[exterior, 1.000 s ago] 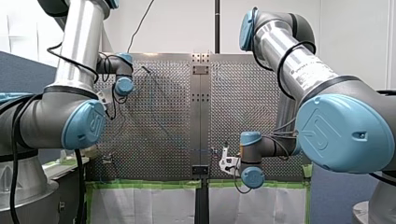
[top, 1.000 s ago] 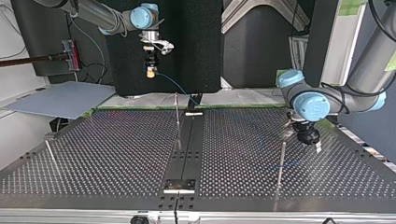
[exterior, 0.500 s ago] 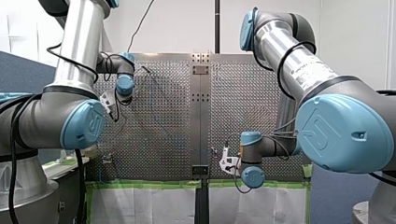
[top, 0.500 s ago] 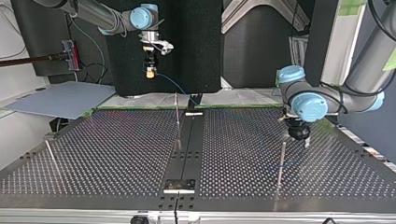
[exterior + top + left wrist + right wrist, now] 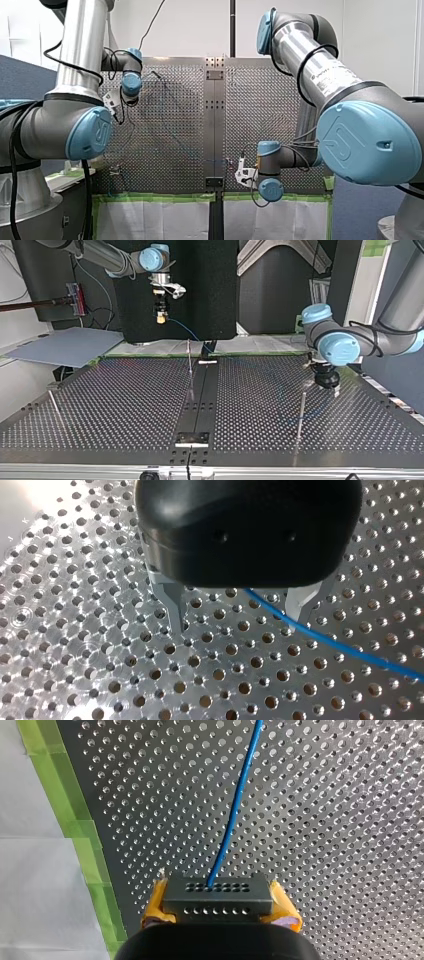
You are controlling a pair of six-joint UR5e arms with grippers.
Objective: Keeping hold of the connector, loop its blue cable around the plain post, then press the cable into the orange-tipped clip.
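In the right wrist view my right gripper (image 5: pixel 218 890) has its yellow pads (image 5: pixel 283 904) shut on a dark connector (image 5: pixel 218 901). A blue cable (image 5: pixel 235 810) runs from it ahead over the perforated table. The top view shows this gripper (image 5: pixel 161 316) held high above the table's far edge, the cable (image 5: pixel 185 333) dropping toward a thin post (image 5: pixel 190 360). My left gripper (image 5: pixel 240 624) hovers low over the table, its metal fingers (image 5: pixel 175 607) open, with the cable (image 5: pixel 340 645) passing beneath them. It hangs (image 5: pixel 328 385) just behind another plain post (image 5: pixel 301 412). I cannot make out the orange-tipped clip.
A third thin post (image 5: pixel 54 407) leans at the top view's left. A dark centre strip (image 5: pixel 199 400) divides the plate. Green tape (image 5: pixel 75 820) lines the table edge beside my right gripper. A grey board (image 5: pixel 65 346) lies off the table at the top view's left.
My left gripper has risen a little, drawn back slightly and turned at the wrist, staying open. My right arm has held still with the connector.
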